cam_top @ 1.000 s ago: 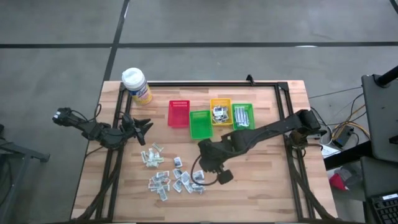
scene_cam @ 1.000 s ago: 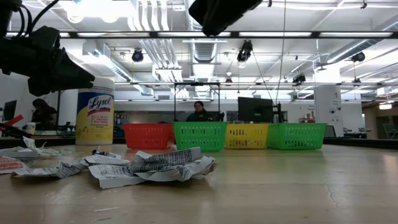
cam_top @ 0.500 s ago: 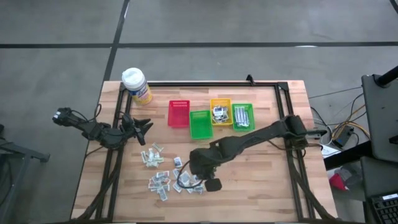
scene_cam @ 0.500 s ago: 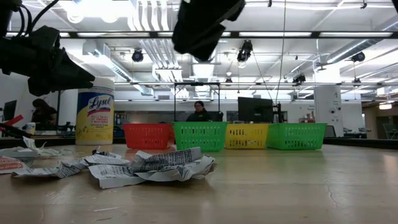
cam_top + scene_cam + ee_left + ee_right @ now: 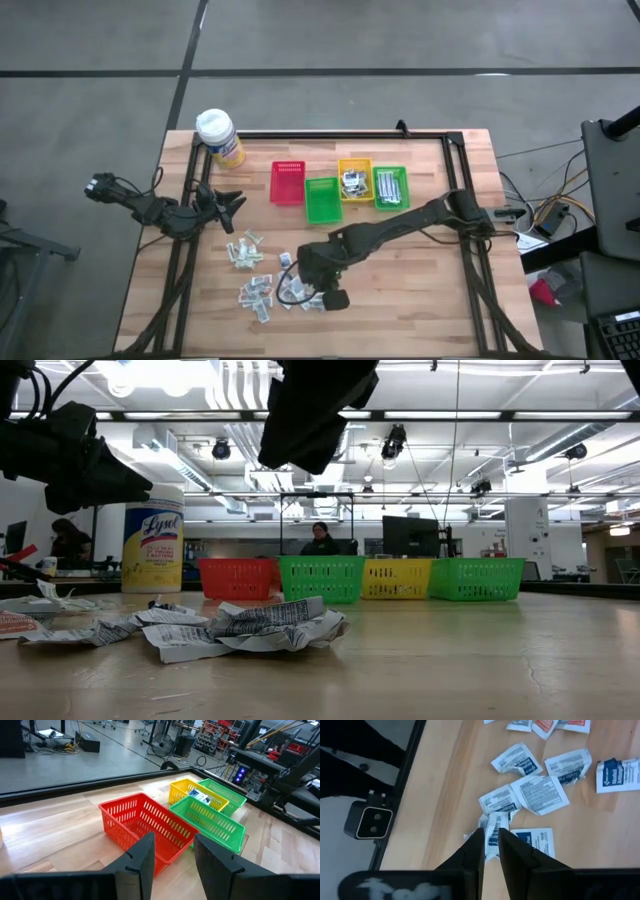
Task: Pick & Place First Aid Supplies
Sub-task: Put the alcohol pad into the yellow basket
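Wooden worktop (image 5: pixel 420 290) under a workshop ceiling carries all the items.

Left fingers (image 5: pixel 232 203) hover over bare wood near the worktop's left edge, parked and empty. The left wrist view shows the two fingers (image 5: pixel 142 857) apart with nothing between them. Ahead of them stand the bins; behind and to one side stands one bottle (image 5: pixel 219 136).

Loose packets (image 5: pixel 262 280) lie flat in a scatter on the near-left part of the worktop. The high view suggests roughly fifteen to twenty; overlaps prevent an exact count.

Right fingers (image 5: pixel 318 287) hang over the right end of that scatter, the arm reaching in from the right edge. The right wrist view shows these fingers (image 5: pixel 472 852) nearly together, tips pointing down at one white packet (image 5: pixel 495 827) directly beyond them. Whether the tips touch or clamp it cannot be told; the packet appears to lie on the wood.

Four bins stand in a row: red bin (image 5: pixel 288 181), green bin (image 5: pixel 321 199), yellow bin (image 5: pixel 354 180), second green bin (image 5: pixel 390 187).

Judged progress: early to middle.
- Red bin: appears empty.
- First green bin: appears empty.
- Yellow bin: holds several packets.
- Second green bin: holds several pale sachets.
- Remaining: most of the scatter.
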Motion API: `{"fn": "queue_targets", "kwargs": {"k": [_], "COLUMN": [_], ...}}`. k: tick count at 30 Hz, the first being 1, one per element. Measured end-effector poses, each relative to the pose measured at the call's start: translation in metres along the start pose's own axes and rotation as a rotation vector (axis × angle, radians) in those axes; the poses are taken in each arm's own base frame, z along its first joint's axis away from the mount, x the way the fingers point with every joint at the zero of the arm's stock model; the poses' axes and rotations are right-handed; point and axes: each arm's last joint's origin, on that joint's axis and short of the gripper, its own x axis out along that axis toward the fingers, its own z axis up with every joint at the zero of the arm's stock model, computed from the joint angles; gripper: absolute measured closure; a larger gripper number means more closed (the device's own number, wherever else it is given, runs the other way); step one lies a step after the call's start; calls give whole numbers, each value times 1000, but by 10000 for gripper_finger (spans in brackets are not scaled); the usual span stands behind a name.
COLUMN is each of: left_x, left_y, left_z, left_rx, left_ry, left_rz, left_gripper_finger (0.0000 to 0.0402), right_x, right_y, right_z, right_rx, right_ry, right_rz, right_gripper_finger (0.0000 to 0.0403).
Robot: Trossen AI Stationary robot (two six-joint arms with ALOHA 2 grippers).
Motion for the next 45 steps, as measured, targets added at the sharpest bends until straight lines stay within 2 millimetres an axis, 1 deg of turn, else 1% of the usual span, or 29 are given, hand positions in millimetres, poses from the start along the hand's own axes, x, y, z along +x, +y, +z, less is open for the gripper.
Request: {"fn": "queue_targets", "kwargs": {"k": [6, 12, 14, 22, 25, 29, 34, 41, 45], "left_x": [0, 0, 0, 0, 0, 0, 0, 0, 0], "left_y": [0, 0, 0, 0, 0, 0, 0, 0, 0], "left_z": [0, 0, 0, 0, 0, 0, 0, 0, 0], "left_rx": [1, 2, 3, 4, 5, 5, 6, 6, 7], "left_ry": [0, 0, 1, 2, 2, 2, 2, 2, 2], "left_rz": [0, 1, 1, 2, 2, 2, 2, 2, 2], "left_gripper_finger": [271, 271, 271, 271, 271, 271, 271, 271, 271], "right_x": [6, 27, 30, 28, 27, 27, 27, 27, 27], "right_y": [-4, -13, -14, -22, -23, -22, -23, -22, -23], "right_z": [-4, -13, -14, -19, -22, -24, -23, -24, -24], "right_rx": [51, 187, 236, 426, 507, 603, 814, 1119, 1201], "right_ry": [20, 80, 87, 123, 146, 148, 128, 100, 86], "right_rz": [-72, -109, -117, -172, -188, -198, -212, -230, -242], "right_gripper_finger": [351, 351, 351, 348, 331, 296, 262, 241, 239]}}
